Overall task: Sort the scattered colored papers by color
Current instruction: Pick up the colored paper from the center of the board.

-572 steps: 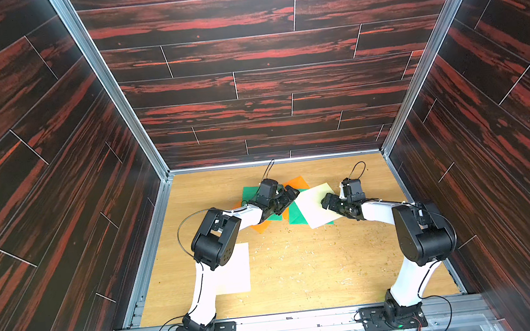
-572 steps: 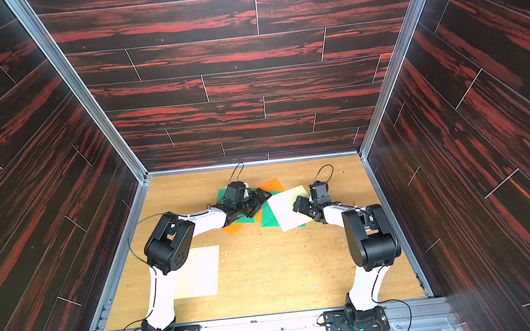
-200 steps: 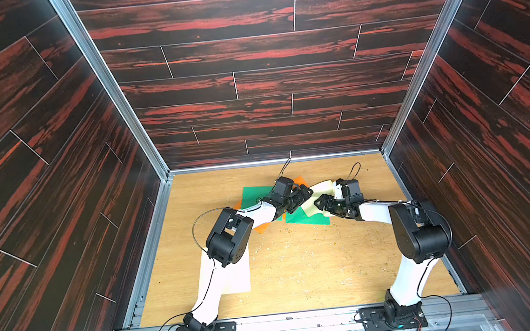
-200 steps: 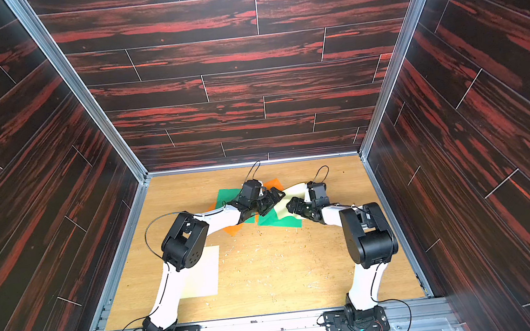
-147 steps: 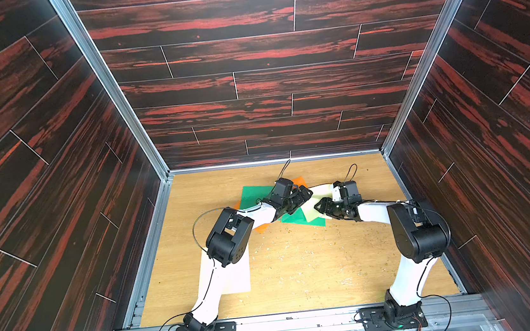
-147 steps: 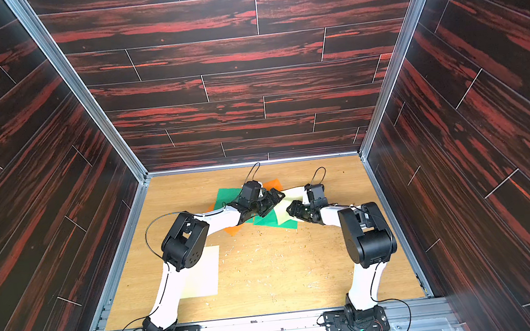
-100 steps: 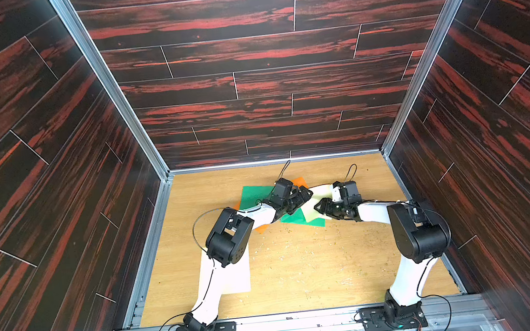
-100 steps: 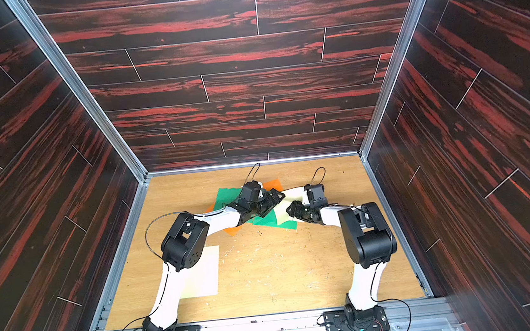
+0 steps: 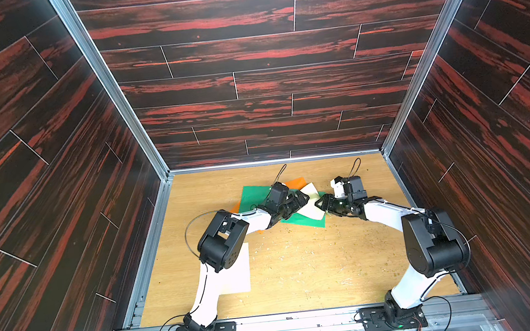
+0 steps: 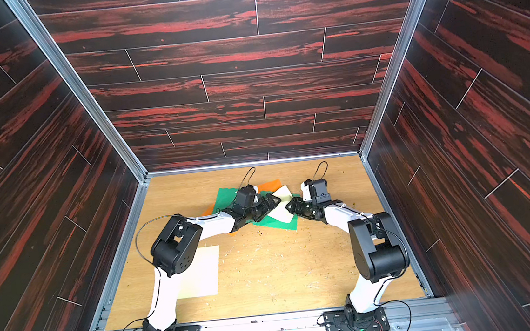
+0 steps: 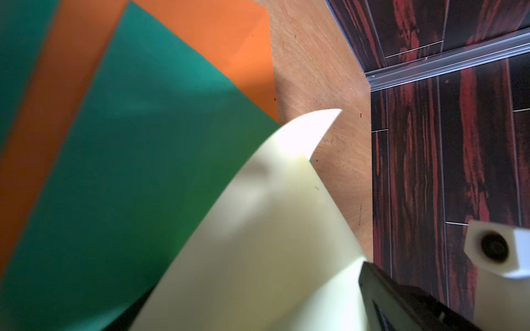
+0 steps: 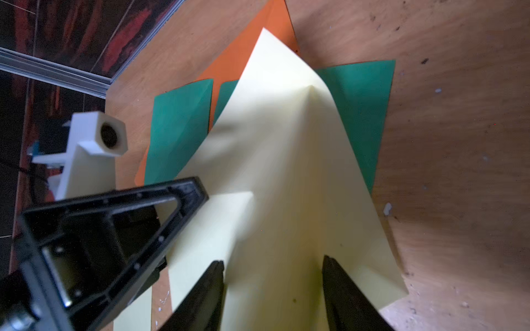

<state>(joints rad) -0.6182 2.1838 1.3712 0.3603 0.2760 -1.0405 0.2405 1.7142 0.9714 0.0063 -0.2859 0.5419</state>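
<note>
at the left of the desk (image 9: 300, 269) the flat cream sheet (image 9: 236, 275) lies partly hidden by the left arm, well apart from the other papers. further in and to the right the rest overlap in a pile. an orange corner (image 9: 235, 209) peeks out beside the far green sheet (image 9: 251, 195), the far orange sheet (image 9: 295, 182) shows at the back edge, and the near green sheet (image 9: 309, 223) lies closest. the left gripper (image 9: 301, 201) hangs over the pile with its fingers wide apart, one finger at the edge of the raised cream sheet (image 12: 286, 172). that sheet is buckled up off the near green sheet. its ridge runs between the fingers of the right gripper (image 12: 271, 263), which stand partway apart. whether they clamp it i cannot tell.
</note>
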